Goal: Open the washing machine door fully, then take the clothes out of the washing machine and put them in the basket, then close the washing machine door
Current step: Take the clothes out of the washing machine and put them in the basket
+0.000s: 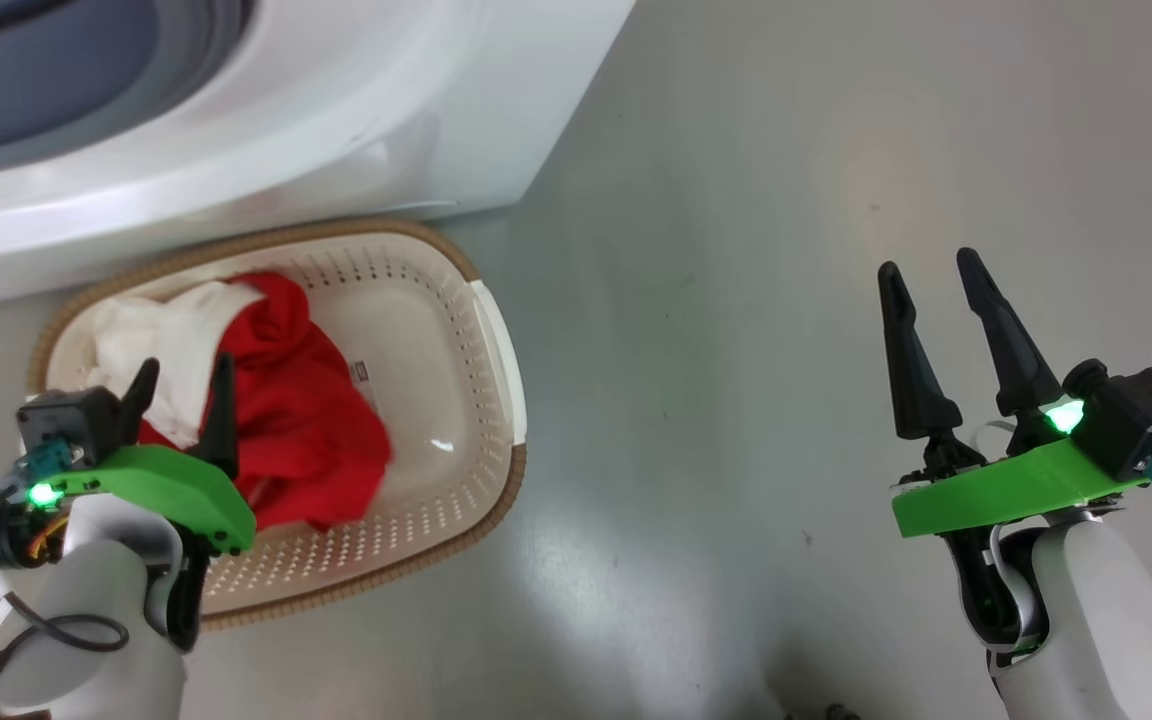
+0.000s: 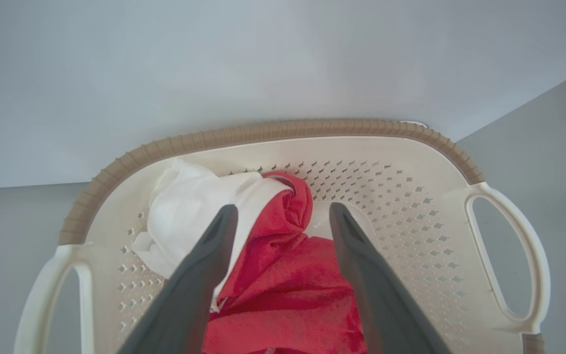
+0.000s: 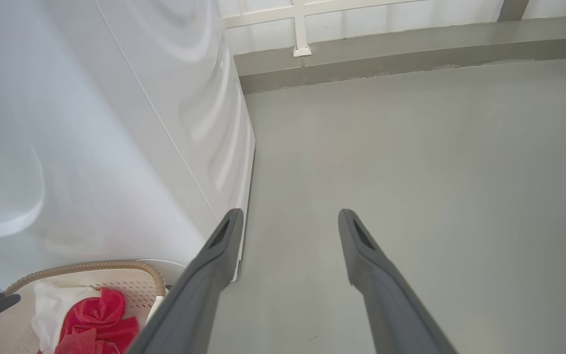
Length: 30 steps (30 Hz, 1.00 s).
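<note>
From the head, our left hand (image 1: 186, 365) hangs spread apart over the clothes (image 1: 306, 430) lying in the basket (image 1: 436, 330); our right hand (image 1: 926, 265), well right, is spread and empty. From the left wrist, we should rise straight, snagging no clothes (image 2: 283, 295). From the right wrist, the basket (image 3: 86, 268) lies left.

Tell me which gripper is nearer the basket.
Left. The left gripper hangs open over the basket, above the clothes in it. The right gripper is open over the floor, well off to the basket's right.
</note>
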Available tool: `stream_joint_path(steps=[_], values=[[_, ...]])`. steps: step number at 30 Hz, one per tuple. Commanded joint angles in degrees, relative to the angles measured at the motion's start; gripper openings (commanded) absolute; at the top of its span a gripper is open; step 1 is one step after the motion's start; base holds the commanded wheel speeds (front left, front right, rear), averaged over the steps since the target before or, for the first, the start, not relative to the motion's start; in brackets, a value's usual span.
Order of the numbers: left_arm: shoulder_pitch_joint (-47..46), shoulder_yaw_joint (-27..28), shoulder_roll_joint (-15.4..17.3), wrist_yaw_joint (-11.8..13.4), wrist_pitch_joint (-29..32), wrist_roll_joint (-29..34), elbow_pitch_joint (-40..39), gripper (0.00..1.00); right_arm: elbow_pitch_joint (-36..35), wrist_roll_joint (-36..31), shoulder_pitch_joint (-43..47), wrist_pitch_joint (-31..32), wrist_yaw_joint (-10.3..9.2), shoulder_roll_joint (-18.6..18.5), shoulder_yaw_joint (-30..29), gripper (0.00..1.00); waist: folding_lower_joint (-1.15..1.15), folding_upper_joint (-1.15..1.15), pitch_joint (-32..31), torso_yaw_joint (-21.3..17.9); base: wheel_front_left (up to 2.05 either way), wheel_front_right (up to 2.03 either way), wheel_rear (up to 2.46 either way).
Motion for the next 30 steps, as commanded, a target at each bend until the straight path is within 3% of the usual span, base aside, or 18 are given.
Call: stream_joint_path(steps=[1, 30], values=[[2.9, 1.9, 1.2, -0.3, -0.3, -0.2, -1.6, 1.0, -0.8, -0.7, 1.1, -0.4, 0.36, -0.3, 0.6, 1.0, 0.0, 0.0, -2.3, 0.7, 0.0, 0.0, 0.0], [20.4, 8.7, -3.8, -0.3, -0.3, 4.1, -25.5, 1.0, 3.1, -5.9, 10.4, -0.4, 0.36, -0.3, -1.5, 1.0, 0.0, 0.0, -23.8, 6.5, 0.0, 0.0, 0.0]])
